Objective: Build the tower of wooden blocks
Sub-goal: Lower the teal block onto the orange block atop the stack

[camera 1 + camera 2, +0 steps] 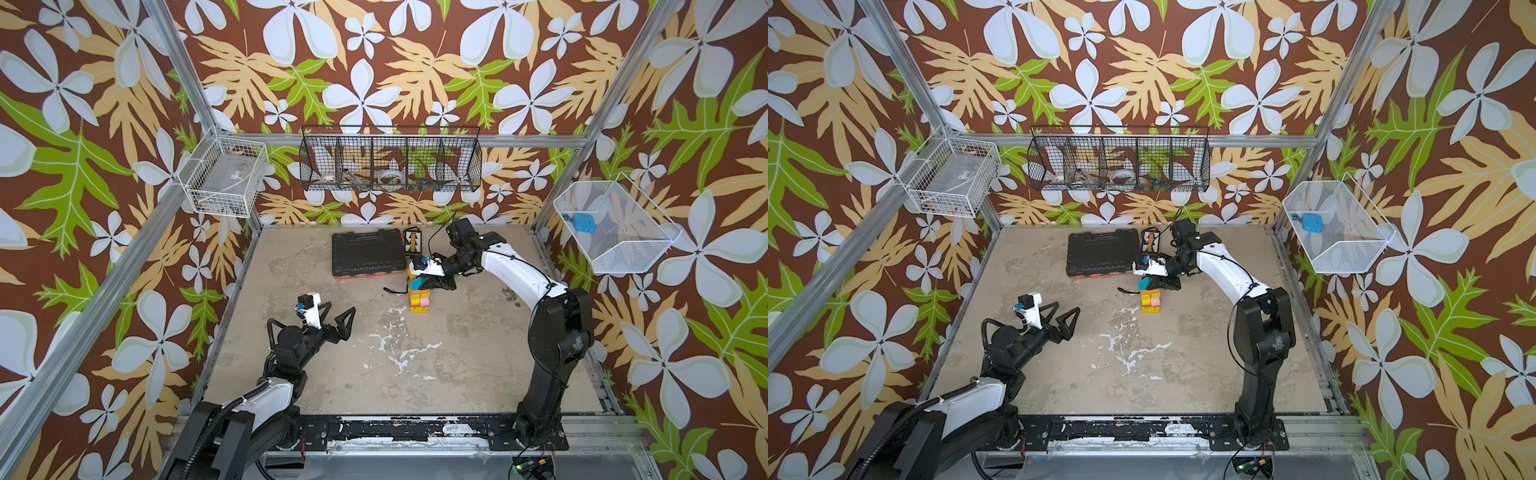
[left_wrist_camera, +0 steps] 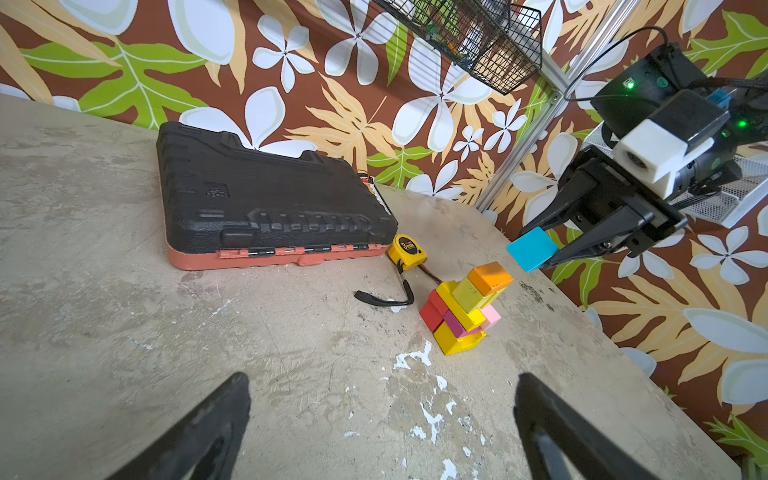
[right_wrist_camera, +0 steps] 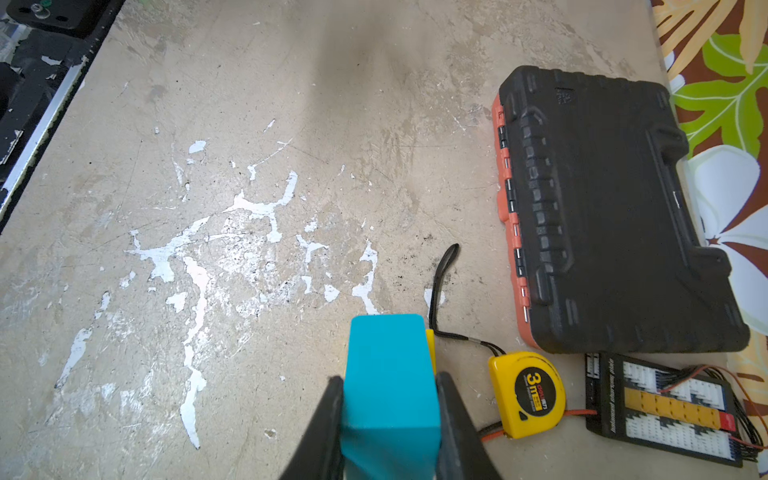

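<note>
Nearest you, the left gripper (image 1: pixel 340 309) hovers over the table (image 1: pixel 374 374), its jaws spread wide and holding nothing. Beyond it stands the tower (image 2: pixel 465 311) (yellow, red, magenta and pink layers, an orange block (image 2: pixel 490 277) topmost). Your right gripper (image 2: pixel 534 248) hangs just above it, jaws clamped on a teal block (image 3: pixel 388 374) clear of the stack. Behind lie a yellow tape measure (image 2: pixel 406 249) and, by the back wall, a black tool case (image 2: pixel 270 203).
</note>
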Controlling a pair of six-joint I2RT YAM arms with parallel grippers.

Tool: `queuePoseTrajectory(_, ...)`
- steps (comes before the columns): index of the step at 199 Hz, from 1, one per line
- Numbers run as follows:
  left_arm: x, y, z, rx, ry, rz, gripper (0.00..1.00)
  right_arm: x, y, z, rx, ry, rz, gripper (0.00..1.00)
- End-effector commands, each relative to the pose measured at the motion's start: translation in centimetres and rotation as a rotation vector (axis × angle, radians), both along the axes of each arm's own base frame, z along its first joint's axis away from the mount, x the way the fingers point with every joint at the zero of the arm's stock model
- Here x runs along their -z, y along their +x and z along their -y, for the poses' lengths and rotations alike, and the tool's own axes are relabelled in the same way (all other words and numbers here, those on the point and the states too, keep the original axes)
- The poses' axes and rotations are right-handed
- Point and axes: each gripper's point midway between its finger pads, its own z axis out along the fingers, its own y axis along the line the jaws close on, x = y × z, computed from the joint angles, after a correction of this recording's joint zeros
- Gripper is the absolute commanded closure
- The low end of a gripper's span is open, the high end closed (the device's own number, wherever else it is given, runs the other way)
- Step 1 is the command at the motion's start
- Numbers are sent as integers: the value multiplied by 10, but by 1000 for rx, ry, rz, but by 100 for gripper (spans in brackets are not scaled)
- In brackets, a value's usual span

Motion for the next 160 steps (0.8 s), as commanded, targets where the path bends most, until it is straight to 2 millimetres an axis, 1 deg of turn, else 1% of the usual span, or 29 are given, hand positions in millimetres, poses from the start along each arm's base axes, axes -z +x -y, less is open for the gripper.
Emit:
queuePoseTrajectory(1, -5, 3, -1, -8, 2, 17, 0, 3, -6, 0, -23, -2, -32, 99)
queuePoseTrajectory(30, -4, 3, -1, -8, 3, 13, 0, 11, -2, 2, -17, -21, -43, 98)
queuePoseTrajectory(56, -4, 4, -1, -11, 3, 13, 0, 18, 1, 2, -13, -27, -62, 95)
queuePoseTrajectory(73, -4, 4, -1, -12, 4, 11, 0, 19, 4, 3, -9, -21, -65, 94)
queuePoseTrajectory(106, -3, 4, -1, -12, 4, 10, 0, 16, 9, 8, 10, 9, -70, 90)
queuePoseTrajectory(160, -3, 4, -1, -13, 4, 9, 0, 22, 10, 6, 13, 17, -91, 85)
